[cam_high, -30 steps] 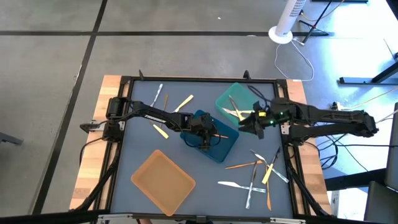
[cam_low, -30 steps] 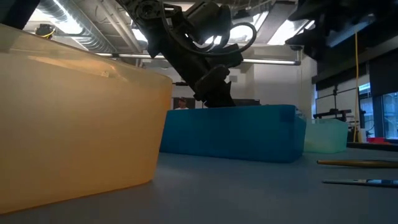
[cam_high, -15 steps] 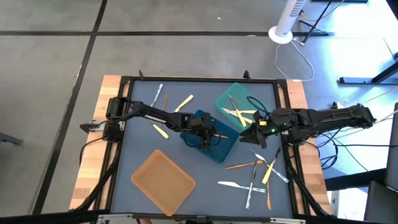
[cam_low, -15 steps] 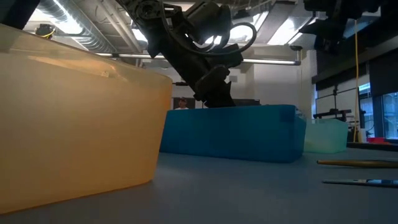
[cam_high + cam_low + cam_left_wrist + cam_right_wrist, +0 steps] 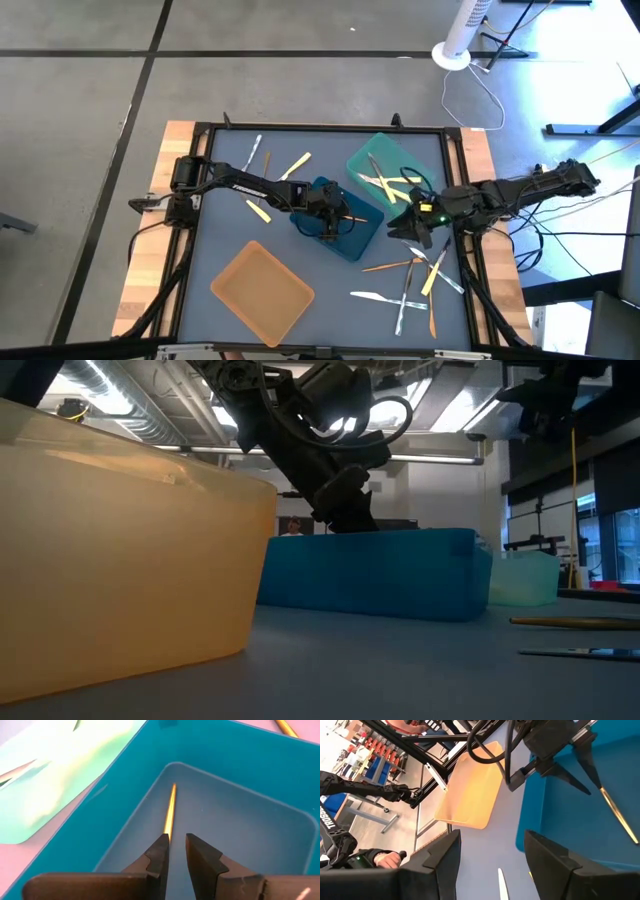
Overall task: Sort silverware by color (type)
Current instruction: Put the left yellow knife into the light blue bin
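The left gripper (image 5: 331, 222) is reaching down into the blue tray (image 5: 362, 236) at the centre of the high view. Its fingers (image 5: 159, 856) are standing almost together, with only a narrow gap, above the near end of an orange utensil (image 5: 170, 812) that is lying along the tray floor.

The right gripper (image 5: 408, 224) is hovering at centre right, just beside the blue tray and the teal tray (image 5: 398, 160), its fingers (image 5: 443, 854) half open and holding nothing.

Yellow and pale pieces (image 5: 384, 182) are lying in the teal tray. More silverware (image 5: 412, 277) is lying scattered at lower right, and a few pieces (image 5: 275, 160) at upper left. The orange tray (image 5: 262, 290) is sitting at lower left.
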Controlling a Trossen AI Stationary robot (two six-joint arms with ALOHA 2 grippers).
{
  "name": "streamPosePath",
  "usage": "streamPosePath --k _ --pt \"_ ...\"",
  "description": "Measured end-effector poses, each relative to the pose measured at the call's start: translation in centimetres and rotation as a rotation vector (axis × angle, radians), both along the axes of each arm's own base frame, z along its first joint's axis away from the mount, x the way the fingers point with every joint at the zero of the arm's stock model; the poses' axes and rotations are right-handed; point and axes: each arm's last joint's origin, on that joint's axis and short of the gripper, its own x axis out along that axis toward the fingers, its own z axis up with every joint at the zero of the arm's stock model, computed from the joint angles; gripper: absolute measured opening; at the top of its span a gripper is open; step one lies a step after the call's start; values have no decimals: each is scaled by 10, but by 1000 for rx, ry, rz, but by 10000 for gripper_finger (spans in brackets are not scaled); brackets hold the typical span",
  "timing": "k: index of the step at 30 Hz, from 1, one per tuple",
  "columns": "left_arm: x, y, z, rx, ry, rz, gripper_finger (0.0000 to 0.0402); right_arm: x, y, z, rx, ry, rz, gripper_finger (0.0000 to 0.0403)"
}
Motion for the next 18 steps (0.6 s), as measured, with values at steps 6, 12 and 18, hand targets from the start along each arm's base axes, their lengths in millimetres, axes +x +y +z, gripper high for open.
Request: streamPosePath --k 6,12,18 --pt "0 0 0 0 0 0 59 -3 9 0 -12 -4 21 205" --pt "0 0 0 0 0 0 59 -6 18 0 -3 -2 60 205" --pt "0 0 0 0 0 0 59 -11 30 0 4 4 129 205"
